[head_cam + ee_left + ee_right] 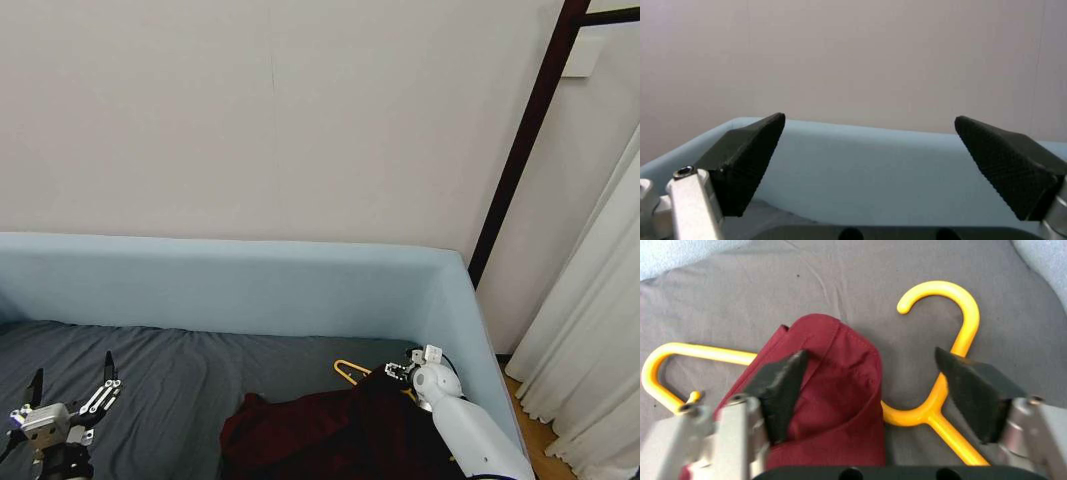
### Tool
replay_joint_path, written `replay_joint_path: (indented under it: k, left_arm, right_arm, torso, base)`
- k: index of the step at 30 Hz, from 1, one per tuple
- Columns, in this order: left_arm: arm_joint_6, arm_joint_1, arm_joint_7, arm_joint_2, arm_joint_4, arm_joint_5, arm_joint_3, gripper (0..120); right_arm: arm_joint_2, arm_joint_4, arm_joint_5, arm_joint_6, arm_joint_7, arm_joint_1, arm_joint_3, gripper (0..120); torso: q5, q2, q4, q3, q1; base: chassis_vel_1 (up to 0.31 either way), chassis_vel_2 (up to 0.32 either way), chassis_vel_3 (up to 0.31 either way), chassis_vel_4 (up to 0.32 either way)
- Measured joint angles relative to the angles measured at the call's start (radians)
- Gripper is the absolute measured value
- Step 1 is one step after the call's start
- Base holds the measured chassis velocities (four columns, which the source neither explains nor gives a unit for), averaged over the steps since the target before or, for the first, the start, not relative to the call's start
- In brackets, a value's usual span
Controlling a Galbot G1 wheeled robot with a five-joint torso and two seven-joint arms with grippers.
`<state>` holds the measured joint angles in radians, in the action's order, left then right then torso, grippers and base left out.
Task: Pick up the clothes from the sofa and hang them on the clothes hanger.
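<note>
Landmark: yellow plastic clothes hanger (350, 370) (959, 335), lying flat on the sofa's grey seat, hook pointing toward the backrest.

Garment: dark red cloth garment (320, 435) (833, 405), lying crumpled on the seat. One folded edge is draping over the hanger's arm just beside its neck, and the bulk is spreading away from the hook toward the seat's front.

Sofa: pale blue padded sofa with a grey seat (250, 290), carrying both hanger and garment. Its end wall is standing just beyond the hanger.

Right pincer (400, 372) (870, 357): hovering directly over the hanger and spread wide, gripping nothing. One finger is sitting over the red fold, the other just outside the hanger's neck.

Left pincer (72, 385) (869, 120): waiting well apart from the hanger, far along the seat. It is gaping fully, empty, and facing the backrest.

Task standing: judged to be at the grasp stage, with nothing lifted yet.

Risk, mixed grasp: the jaws are bracketing both cloth and neck, so closing here is likely trapping plastic with fabric.

Risk, thin hold: the fold is looking shallow, so a pinch on its edge alone is risking slippage on lifting.

Risk, snag: cloth draped over the arm is liable to be dragging the hanger along.
</note>
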<state>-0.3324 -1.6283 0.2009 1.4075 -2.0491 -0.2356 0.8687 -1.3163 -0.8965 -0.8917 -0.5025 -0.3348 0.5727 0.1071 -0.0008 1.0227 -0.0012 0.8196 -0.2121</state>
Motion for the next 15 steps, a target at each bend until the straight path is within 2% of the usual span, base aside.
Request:
replay_joint_path:
  k: [2, 4, 6, 10, 13, 15]
  left_arm:
    - [0.0, -0.001, 0.001, -0.001, 0.0, 0.0, 0.002, 100]
    - [-0.001, -0.002, 0.001, -0.001, 0.0, -0.001, 0.003, 100]
    - [-0.002, -0.003, 0.002, -0.002, 0.0, -0.002, 0.004, 100]
    - [-0.004, -0.002, 0.002, -0.002, 0.001, -0.003, 0.004, 100]
    - [-0.004, 0.003, 0.003, -0.003, 0.005, -0.003, 0.0, 100]
    - [-0.005, 0.005, 0.003, -0.003, 0.006, -0.003, -0.001, 100]
  right_arm:
    - [-0.003, 0.0, 0.011, 0.0, 0.009, 0.005, -0.002, 60]
    - [-0.003, 0.0, 0.015, 0.0, 0.015, 0.008, -0.002, 56]
    - [-0.001, -0.003, 0.025, 0.001, 0.029, 0.014, -0.005, 47]
    - [0.001, -0.007, 0.034, 0.008, 0.037, 0.018, -0.008, 35]
    - [0.005, -0.02, 0.034, 0.009, 0.037, 0.024, -0.01, 20]
    - [0.007, -0.025, 0.034, 0.009, 0.037, 0.026, -0.012, 16]
  torso:
    - [0.0001, 0.0, 0.0001, 0.0, 0.0]
    - [0.0, 0.0, 0.0, 0.0, 0.0]
    - [0.0, 0.0, 0.0, 0.0, 0.0]
    - [0.0, 0.0, 0.0, 0.0, 0.0]
    - [0.0, 0.0, 0.0, 0.0, 0.0]
    - [0.0, 0.0, 0.0, 0.0, 0.0]
  base:
    - [0.0, 0.0, 0.0, 0.0]
    - [0.0, 0.0, 0.0, 0.0]
    - [0.0, 0.0, 0.0, 0.0]
    - [0.0, 0.0, 0.0, 0.0]
    - [0.0, 0.0, 0.0, 0.0]
    - [0.0, 0.0, 0.0, 0.0]
